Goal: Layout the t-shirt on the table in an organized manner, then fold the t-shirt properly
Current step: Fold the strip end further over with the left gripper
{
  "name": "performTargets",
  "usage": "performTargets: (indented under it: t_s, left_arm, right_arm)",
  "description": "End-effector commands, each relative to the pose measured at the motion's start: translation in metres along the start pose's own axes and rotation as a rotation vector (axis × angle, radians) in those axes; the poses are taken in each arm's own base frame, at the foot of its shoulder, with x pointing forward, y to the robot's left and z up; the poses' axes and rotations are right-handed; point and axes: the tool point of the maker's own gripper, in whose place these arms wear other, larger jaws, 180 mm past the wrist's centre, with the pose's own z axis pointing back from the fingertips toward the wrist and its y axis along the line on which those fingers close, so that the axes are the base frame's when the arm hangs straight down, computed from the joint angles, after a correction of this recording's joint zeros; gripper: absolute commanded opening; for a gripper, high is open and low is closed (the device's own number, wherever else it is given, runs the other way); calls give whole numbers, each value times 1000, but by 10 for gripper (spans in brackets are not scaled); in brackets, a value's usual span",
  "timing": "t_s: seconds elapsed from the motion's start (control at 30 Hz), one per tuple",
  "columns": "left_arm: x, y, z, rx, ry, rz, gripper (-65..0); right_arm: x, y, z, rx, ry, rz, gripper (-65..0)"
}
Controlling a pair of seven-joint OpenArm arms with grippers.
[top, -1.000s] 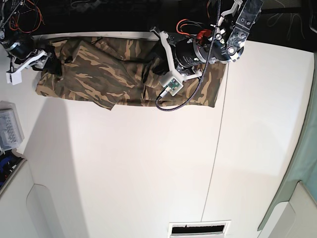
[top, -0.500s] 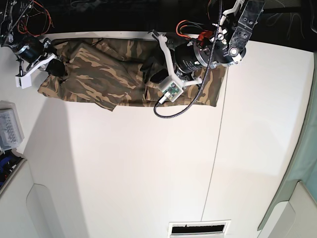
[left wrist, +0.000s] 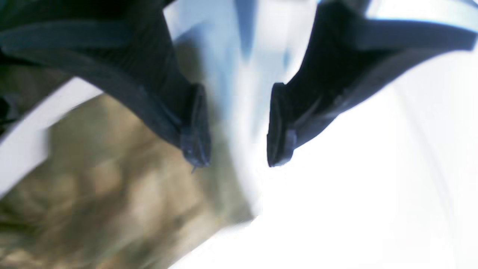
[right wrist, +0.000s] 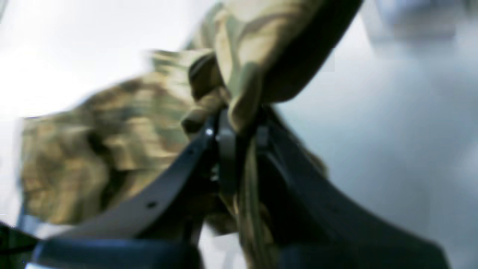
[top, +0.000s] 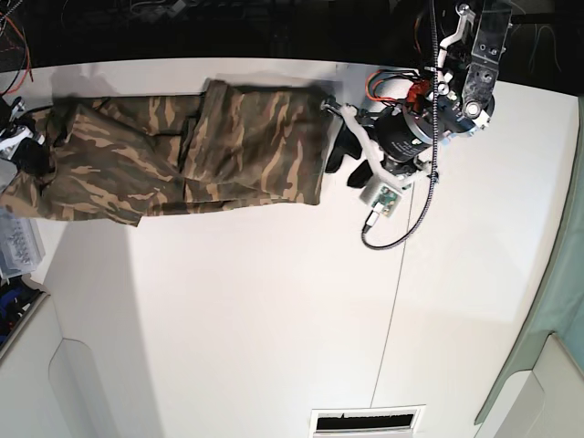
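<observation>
Left wrist view: the left claw [left wrist: 237,149] stands wide, its two dark fingers [left wrist: 194,134] well apart with nothing between them. Behind the gap is the white worktop [left wrist: 354,205], which fills the right half of the frame. The camouflage t-shirt [left wrist: 112,198] lies blurred in the lower left of the frame, its edge just below the left-hand fingertip; whether that finger touches the cloth cannot be told.

Right wrist view: the right claw [right wrist: 239,138] is pinched tight on a bunch of the t-shirt [right wrist: 93,149]. A fold of cloth rises out of the jaws toward the upper middle of the frame, and the rest of the shirt spreads to the left. The picture is blurred.

Base view: the t-shirt [top: 210,151] lies stretched across the upper left of the frame on the worktop [top: 274,319], rumpled, with a folded panel at its right end. Its left end reaches the frame's left edge, where the right claw [top: 26,151] holds it. The left claw [top: 339,157] sits at the shirt's right edge, in the upper middle of the frame. A thin dark seam [top: 392,310] runs down the worktop right of centre.
</observation>
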Motion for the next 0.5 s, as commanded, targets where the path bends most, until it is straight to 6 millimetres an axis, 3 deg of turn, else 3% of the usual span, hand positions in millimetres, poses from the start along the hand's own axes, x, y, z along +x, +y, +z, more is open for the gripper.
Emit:
performTargets:
  t_s: [0.0,0.1,0.17,0.3,0.47]
  left_arm:
    - [-1,5,-3,4,-4,18,-366]
    - [-40,7,-15,0,94,66,-366]
    - [-60,1,-21,-19,145,76,-366]
    - [-80,-7,-26,-40,194,84,-366]
    - [-77,-7,-27,-39,181,84,-366]
  right_arm:
    - [25,16,4,47,-69,51,-650]
    - [39,56,2,114,-103,139,-650]
    - [35,89,-7,175,-97,182,-650]
    - [-1,163,-35,339,-35,186,-650]
    - [-52,258,-59,519,69,218,-650]
